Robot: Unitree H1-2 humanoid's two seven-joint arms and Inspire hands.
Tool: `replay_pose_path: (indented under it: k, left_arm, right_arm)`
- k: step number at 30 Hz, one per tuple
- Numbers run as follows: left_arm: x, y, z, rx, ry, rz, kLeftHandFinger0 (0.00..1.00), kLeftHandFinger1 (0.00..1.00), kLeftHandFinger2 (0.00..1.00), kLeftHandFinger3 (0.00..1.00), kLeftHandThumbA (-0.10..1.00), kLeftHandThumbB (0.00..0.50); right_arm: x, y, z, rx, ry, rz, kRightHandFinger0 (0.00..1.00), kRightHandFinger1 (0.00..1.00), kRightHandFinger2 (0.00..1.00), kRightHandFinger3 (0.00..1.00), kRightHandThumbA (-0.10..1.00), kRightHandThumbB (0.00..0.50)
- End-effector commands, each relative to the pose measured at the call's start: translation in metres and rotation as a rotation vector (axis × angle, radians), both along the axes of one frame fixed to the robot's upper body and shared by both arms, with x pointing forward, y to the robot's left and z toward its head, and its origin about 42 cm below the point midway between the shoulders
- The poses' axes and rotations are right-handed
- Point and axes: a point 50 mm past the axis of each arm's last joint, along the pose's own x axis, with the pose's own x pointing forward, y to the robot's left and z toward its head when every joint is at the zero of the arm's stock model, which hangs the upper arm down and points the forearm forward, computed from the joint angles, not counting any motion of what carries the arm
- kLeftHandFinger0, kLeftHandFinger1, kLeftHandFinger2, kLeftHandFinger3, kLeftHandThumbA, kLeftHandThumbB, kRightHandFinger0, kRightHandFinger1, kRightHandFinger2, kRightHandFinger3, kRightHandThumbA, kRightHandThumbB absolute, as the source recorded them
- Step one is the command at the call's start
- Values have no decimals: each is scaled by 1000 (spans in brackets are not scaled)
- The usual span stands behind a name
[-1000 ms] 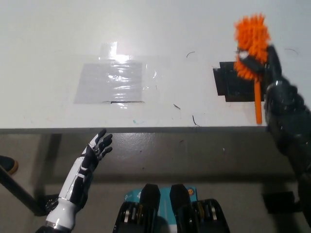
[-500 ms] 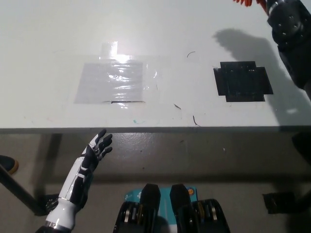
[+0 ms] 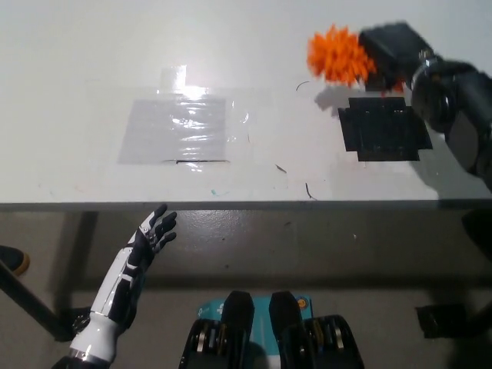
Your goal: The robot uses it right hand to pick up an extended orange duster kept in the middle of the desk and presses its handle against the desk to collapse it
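The orange duster (image 3: 339, 55) shows its fluffy head at the upper right of the white desk (image 3: 77, 92), just above the black taped patch (image 3: 383, 127). My black right hand (image 3: 390, 51) is shut on the duster right beside the head, blurred by motion. The handle is hidden behind that hand. My white left hand (image 3: 156, 229) rests below the desk's front edge at lower left, fingers spread and holding nothing.
A clear plastic sheet taped to the desk (image 3: 178, 127) lies left of centre. The desk's front edge (image 3: 231, 205) runs across the picture's middle, with floor below it. A dark shoe tip (image 3: 11, 260) shows at far left.
Over the last second the right hand moved the duster from over the black patch and almost out of the top of the picture, then brought it back with its head pointing left. The left hand stayed put.
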Motion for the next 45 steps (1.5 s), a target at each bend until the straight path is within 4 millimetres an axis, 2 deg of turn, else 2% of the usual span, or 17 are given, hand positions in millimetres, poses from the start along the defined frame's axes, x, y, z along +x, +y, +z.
replay_pose_path:
  k: [1, 2, 3, 4, 7, 16, 22, 24, 26, 29, 32, 35, 36, 40, 41, 42, 45]
  left_arm:
    - [6, 2, 11, -7, -58, -4, 1000, 1000, 1000, 1000, 1000, 226]
    - [6, 3, 11, -12, -60, -3, 1000, 1000, 1000, 1000, 1000, 223]
    - [5, 3, 10, -10, -60, -2, 1000, 1000, 1000, 1000, 1000, 227]
    - [4, 2, 9, -9, -59, -2, 1000, 1000, 1000, 1000, 1000, 227]
    - [4, 1, 9, -10, -58, -10, 1000, 1000, 1000, 1000, 1000, 227]
    - [3, 0, 9, -3, -52, -17, 1000, 1000, 1000, 1000, 1000, 225]
    - [5, 0, 10, -2, -60, -14, 1000, 1000, 1000, 1000, 1000, 214]
    - [5, 0, 10, -2, -60, -14, 1000, 1000, 1000, 1000, 1000, 214]
    - [10, 1, 17, -1, -70, -20, 1000, 1000, 1000, 1000, 1000, 229]
    - [11, 1, 17, 0, -70, -21, 1000, 1000, 1000, 1000, 1000, 228]
    - [28, 1, 31, -5, -119, -33, 1000, 1000, 1000, 1000, 1000, 215]
    - [30, 0, 32, -7, -123, -34, 1000, 1000, 1000, 1000, 1000, 215]
    - [32, 0, 35, 2, -131, -36, 1000, 1000, 1000, 1000, 1000, 198]
    - [35, 0, 38, 15, -138, -37, 1000, 1000, 1000, 1000, 1000, 200]
    - [35, 0, 38, 15, -137, -34, 1000, 1000, 1000, 1000, 1000, 208]
    - [36, 0, 39, 18, -135, -27, 1000, 1000, 1000, 1000, 1000, 219]
    - [38, -3, 39, 25, -138, -36, 1000, 1000, 1000, 1000, 1000, 217]
  right_arm:
    - [5, 0, 13, -68, 26, -20, 226, 501, 782, 671, 93, 192]
    - [6, 0, 11, -100, 109, -64, 574, 782, 945, 936, 284, 213]
    - [6, -1, 11, -103, 193, -98, 850, 1000, 1000, 1000, 483, 338]
    - [6, -2, 11, -101, 225, -109, 986, 1000, 1000, 1000, 565, 332]
    - [5, -8, 6, -101, 286, -153, 1000, 1000, 1000, 1000, 732, 496]
    - [3, -2, 25, 49, 55, 46, 1000, 1000, 1000, 1000, 738, 486]
    - [-3, 18, 107, 406, -108, 270, 1000, 1000, 1000, 1000, 940, 445]
    - [-4, 18, 108, 410, -107, 272, 1000, 1000, 1000, 1000, 943, 444]
    - [-53, 15, 216, 741, -417, 457, 1000, 1000, 1000, 1000, 1000, 483]
    - [-56, 14, 218, 749, -424, 455, 1000, 1000, 1000, 1000, 1000, 486]
    - [-151, -10, 275, 1001, -800, 704, 1000, 1000, 1000, 1000, 962, 458]
    - [-160, -11, 275, 1015, -818, 718, 1000, 1000, 1000, 1000, 960, 457]
    - [-218, -19, 243, 1013, -934, 801, 1000, 1000, 1000, 1000, 1000, 406]
    - [-254, -20, 206, 1040, -960, 822, 1000, 1000, 1000, 1000, 1000, 400]
    - [-263, -18, 192, 1055, -945, 826, 1000, 1000, 1000, 1000, 1000, 480]
    - [-287, -15, 154, 1106, -881, 836, 1000, 1000, 1000, 1000, 1000, 404]
    - [-306, -13, 102, 1120, -824, 782, 1000, 1000, 1000, 1000, 1000, 410]
